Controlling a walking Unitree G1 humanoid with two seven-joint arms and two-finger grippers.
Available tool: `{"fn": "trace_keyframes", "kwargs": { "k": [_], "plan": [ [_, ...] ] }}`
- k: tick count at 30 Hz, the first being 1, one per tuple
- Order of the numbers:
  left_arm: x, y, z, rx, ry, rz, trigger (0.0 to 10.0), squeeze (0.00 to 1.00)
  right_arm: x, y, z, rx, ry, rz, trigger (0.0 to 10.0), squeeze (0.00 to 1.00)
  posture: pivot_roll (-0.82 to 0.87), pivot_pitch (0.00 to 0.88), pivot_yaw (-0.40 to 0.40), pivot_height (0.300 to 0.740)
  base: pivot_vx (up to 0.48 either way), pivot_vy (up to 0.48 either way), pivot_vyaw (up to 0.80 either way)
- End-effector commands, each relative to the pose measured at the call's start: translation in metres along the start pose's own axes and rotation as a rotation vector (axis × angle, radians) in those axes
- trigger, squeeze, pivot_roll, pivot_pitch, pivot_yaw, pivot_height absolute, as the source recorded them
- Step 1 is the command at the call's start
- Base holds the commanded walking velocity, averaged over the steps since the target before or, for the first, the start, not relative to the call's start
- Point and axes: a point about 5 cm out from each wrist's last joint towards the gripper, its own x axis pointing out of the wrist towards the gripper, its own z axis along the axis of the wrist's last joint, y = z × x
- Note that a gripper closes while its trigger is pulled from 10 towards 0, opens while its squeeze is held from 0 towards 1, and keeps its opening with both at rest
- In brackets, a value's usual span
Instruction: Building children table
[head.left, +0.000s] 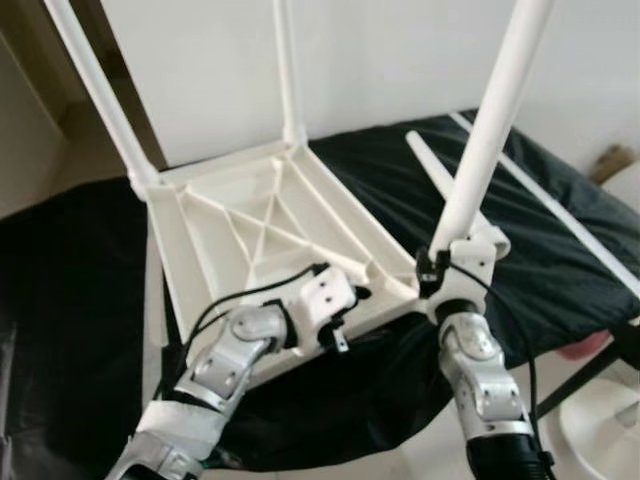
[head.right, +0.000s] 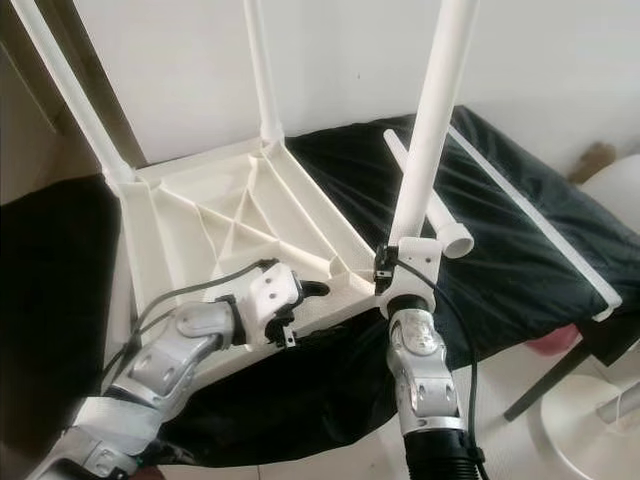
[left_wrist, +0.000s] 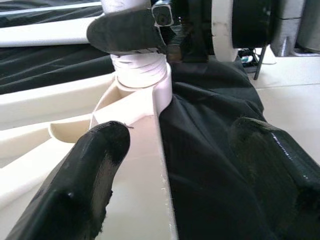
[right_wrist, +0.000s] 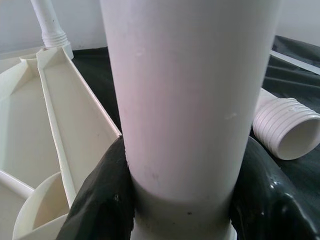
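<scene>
With the upturned white tabletop (head.left: 262, 232) lying on the black cloth (head.left: 560, 250), the right gripper (head.left: 452, 262) clamps a leg (head.left: 488, 130) at its near corner socket while the left gripper (left_wrist: 175, 165) straddles the rim, spread wide; cross-threading from a tilt could jam it.

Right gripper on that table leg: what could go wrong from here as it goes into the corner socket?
The right gripper is shut on the leg low down, so the long upper part may lean and cross-thread. The tabletop lies on soft black cloth; the left gripper is open astride its edge, so it could shift when twisted. The loose leg lying nearby might get knocked.
</scene>
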Motion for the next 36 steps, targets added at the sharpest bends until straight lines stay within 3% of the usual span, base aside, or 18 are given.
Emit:
{"fn": "trace_keyframes", "kwargs": {
  "k": [1,6,7,8,9,22,23,24,25,29,36],
  "plan": [
    [0.000,0.003,0.002,0.012,-0.001,0.025,10.0,0.00,-0.001,0.005,-0.009,0.059,0.063,0.011,10.0,0.00,-0.10,0.000,0.045,0.740,0.000,0.000,0.00],
    [0.001,0.005,0.003,0.013,-0.008,0.031,10.0,0.00,-0.001,0.010,-0.003,0.029,0.037,0.044,10.0,0.00,-0.11,0.000,0.045,0.740,0.000,0.000,0.00],
    [0.002,0.005,0.003,0.014,-0.010,0.032,10.0,0.00,0.000,0.009,-0.001,0.019,0.024,0.065,10.0,0.91,-0.11,0.000,0.042,0.740,0.000,0.000,0.00],
    [0.002,0.005,0.004,0.015,-0.011,0.032,10.0,0.00,0.000,0.009,0.000,0.017,0.019,0.077,10.0,0.91,-0.11,0.000,0.042,0.740,0.000,0.000,0.00],
    [0.002,0.006,0.004,0.018,-0.012,0.033,10.0,0.00,0.000,0.008,0.001,0.015,0.013,0.084,10.0,1.00,-0.11,0.000,0.042,0.740,0.000,0.000,0.00],
    [-0.002,0.007,0.003,0.027,0.002,0.046,10.0,0.00,-0.004,-0.008,0.010,-0.023,-0.045,0.218,10.0,1.00,-0.10,0.000,0.047,0.740,0.000,0.000,0.00],
    [-0.003,0.007,0.002,0.028,0.006,0.042,10.0,0.00,-0.006,-0.013,0.010,-0.033,-0.046,0.244,10.0,0.16,-0.09,0.000,0.052,0.740,0.000,0.000,0.00],
    [-0.003,0.006,0.001,0.029,0.010,0.040,10.0,0.00,-0.006,-0.016,0.010,-0.040,-0.047,0.258,10.0,0.16,-0.09,0.000,0.052,0.740,0.000,0.000,0.00],
    [-0.004,0.006,0.001,0.030,0.011,0.039,10.0,0.00,-0.007,-0.018,0.010,-0.044,-0.047,0.266,10.0,0.00,-0.09,0.000,0.052,0.740,0.000,0.000,0.00],
    [-0.010,0.009,-0.001,0.035,0.035,0.040,10.0,0.00,-0.010,-0.032,0.009,-0.078,-0.061,0.343,10.0,0.00,-0.08,0.000,0.060,0.740,0.000,0.000,0.00],
    [-0.014,0.013,-0.001,0.043,0.046,0.046,10.0,0.00,-0.006,-0.042,0.008,-0.128,-0.059,0.435,10.0,0.00,-0.07,0.000,0.072,0.740,0.000,0.000,0.00]
  ]
}}
